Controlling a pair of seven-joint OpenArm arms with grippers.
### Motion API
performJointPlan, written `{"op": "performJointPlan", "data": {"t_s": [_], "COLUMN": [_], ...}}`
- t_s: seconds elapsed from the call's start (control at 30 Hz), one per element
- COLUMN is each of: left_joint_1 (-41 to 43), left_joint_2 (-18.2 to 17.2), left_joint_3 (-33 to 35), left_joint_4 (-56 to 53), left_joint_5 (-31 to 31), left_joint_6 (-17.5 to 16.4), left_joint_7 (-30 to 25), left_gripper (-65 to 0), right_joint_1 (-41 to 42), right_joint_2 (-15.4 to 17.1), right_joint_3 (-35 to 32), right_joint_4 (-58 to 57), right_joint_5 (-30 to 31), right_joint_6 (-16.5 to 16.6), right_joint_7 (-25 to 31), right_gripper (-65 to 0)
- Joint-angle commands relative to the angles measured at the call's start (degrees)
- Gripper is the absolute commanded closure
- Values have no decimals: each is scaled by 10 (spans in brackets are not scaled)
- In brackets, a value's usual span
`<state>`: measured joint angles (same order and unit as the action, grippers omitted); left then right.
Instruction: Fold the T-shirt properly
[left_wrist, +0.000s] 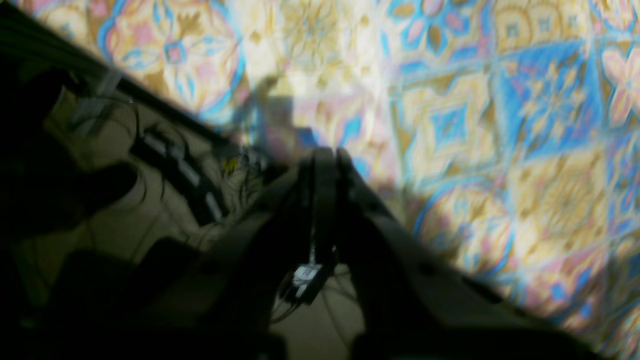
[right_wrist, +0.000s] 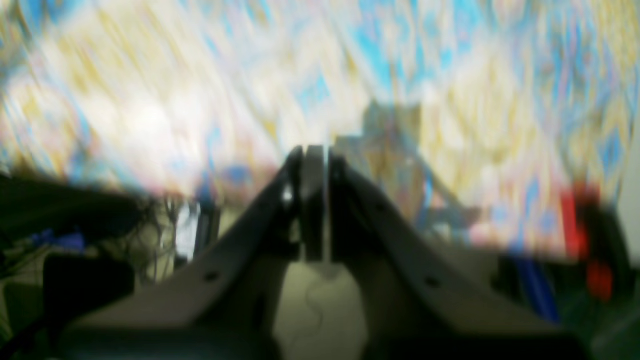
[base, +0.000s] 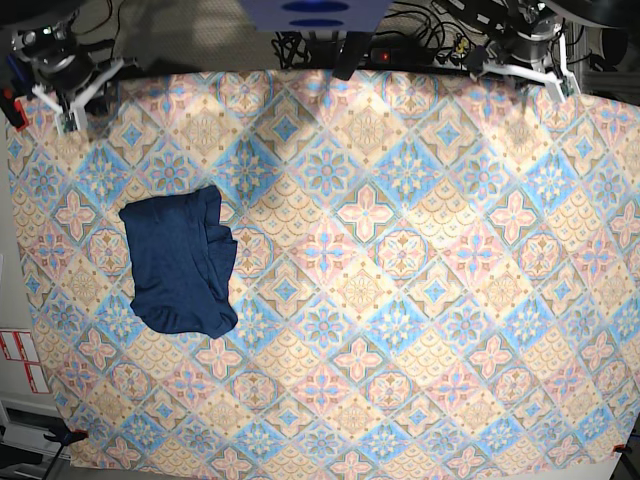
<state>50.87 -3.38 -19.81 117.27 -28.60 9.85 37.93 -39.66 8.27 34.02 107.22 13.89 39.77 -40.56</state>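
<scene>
The folded navy T-shirt lies at nine o'clock on the tile-patterned tablecloth. Left pincer and right pincer are clenched, empty, near the worktop's far corners.

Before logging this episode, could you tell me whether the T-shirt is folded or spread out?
Folded: the T-shirt lies as a compact, layered rectangle on the tablecloth.
</scene>
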Motion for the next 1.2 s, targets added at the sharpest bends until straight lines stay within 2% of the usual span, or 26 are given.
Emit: {"op": "performJointPlan", "data": {"t_s": [0.0, 0.1, 0.2, 0.3, 0.47, 0.57, 0.7, 0.83, 1.0, 1.17], "left_joint_1": [22, 53, 83, 92, 54, 5, -55, -125, -209, -281], "left_joint_2": [-3, -26, -62, -87, -91, -91, -100, -105, -102, -92], "left_joint_3": [10, 41, 102, 156, 172, 174, 221, 302, 371, 439], "left_joint_4": [8, 7, 5, -16, -132, -231, -355, -500, -673, -813], "left_joint_5": [-2, -2, -1, 0, 1, 0, 7, 50, 53, 57], "left_joint_6": [0, 0, 0, 0, 0, 0, 0, 0, 0, 0], "left_joint_7": [-4, -4, -4, -4, -5, -11, -78, -162, -251, -327], "left_gripper": [0, 0, 0, 0, 0, 0, 0, 0, 0, 0], "right_joint_1": [-21, -63, -96, -109, -103, -44, 13, 81, 154, 215], "right_joint_2": [6, 0, -22, -29, -29, -28, -27, -27, -20, -11], "right_joint_3": [8, 11, 9, 1, -17, -34, -55, -69, -68, -68], "right_joint_4": [9, 6, 1, -51, -212, -329, -455, -601, -775, -906], "right_joint_5": [17, 21, 18, 17, 16, 7, -46, -119, -151, -178], "right_joint_6": [2, 2, 2, 2, 2, 2, 2, 2, 2, 2], "right_joint_7": [10, 10, 10, 11, 15, 49, 94, 191, 304, 388], "right_gripper": [-14, -14, -14, -14, -14, -14, -14, -14, -14, -14]}}
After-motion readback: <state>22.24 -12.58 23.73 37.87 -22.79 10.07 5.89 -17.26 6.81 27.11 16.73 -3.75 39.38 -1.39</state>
